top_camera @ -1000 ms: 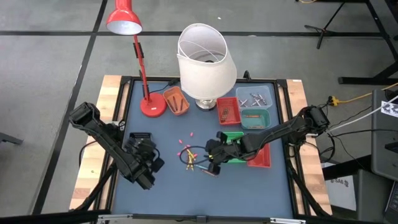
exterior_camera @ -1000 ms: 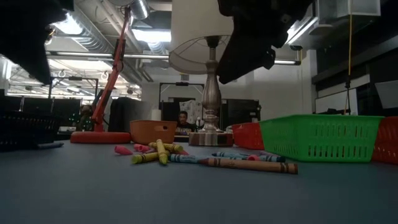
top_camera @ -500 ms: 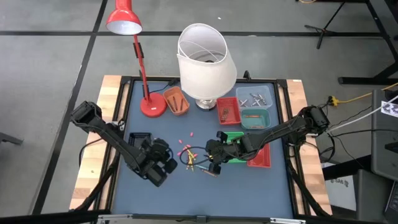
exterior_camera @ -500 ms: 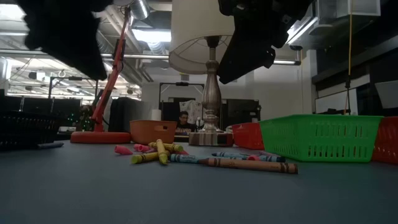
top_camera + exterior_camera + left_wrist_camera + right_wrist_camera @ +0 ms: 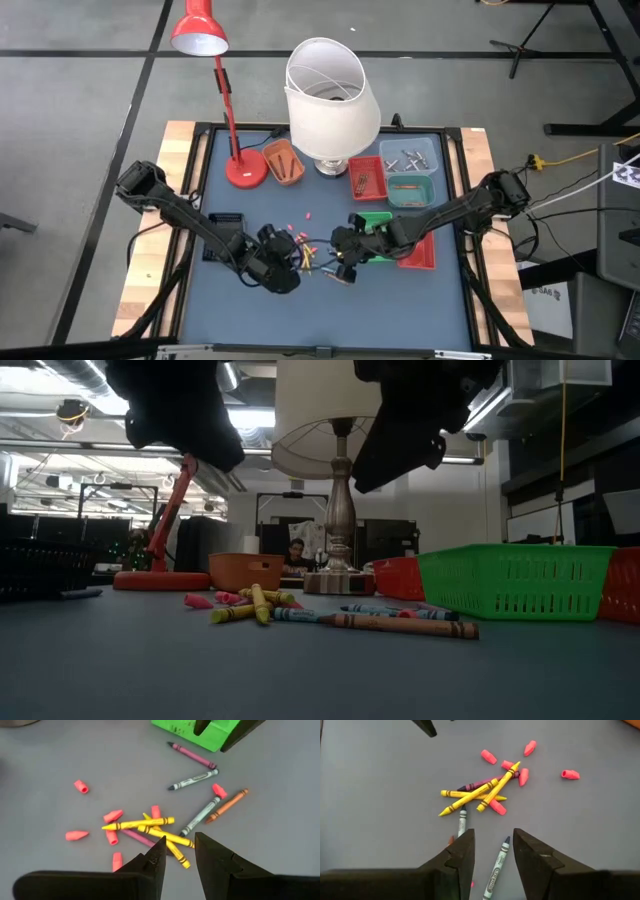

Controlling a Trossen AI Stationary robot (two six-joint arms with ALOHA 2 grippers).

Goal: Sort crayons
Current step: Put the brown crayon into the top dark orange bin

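The crayons (image 5: 306,256) lie loose in a small pile on the blue-grey table mat, mid-table. Several yellow ones (image 5: 150,827) are crossed over a purple one, with grey, brown and dark red ones (image 5: 206,809) beside them and short pink pieces (image 5: 489,756) around. My left gripper (image 5: 290,264) hangs open and empty above the pile's left side; it also shows in the left wrist view (image 5: 179,844). My right gripper (image 5: 345,264) hangs open and empty above the pile's right side, over a grey crayon (image 5: 498,866).
A green tray (image 5: 375,222) and a red tray (image 5: 420,255) stand right of the pile. Orange (image 5: 284,162), red (image 5: 367,178), clear (image 5: 412,156) and teal (image 5: 410,190) trays stand at the back. A red desk lamp (image 5: 243,170) and a white-shaded lamp (image 5: 330,95) also stand there.
My left gripper has moved toward the table's right edge, from beside the dark tray on the left to just over the crayon pile. The crayons have not moved.
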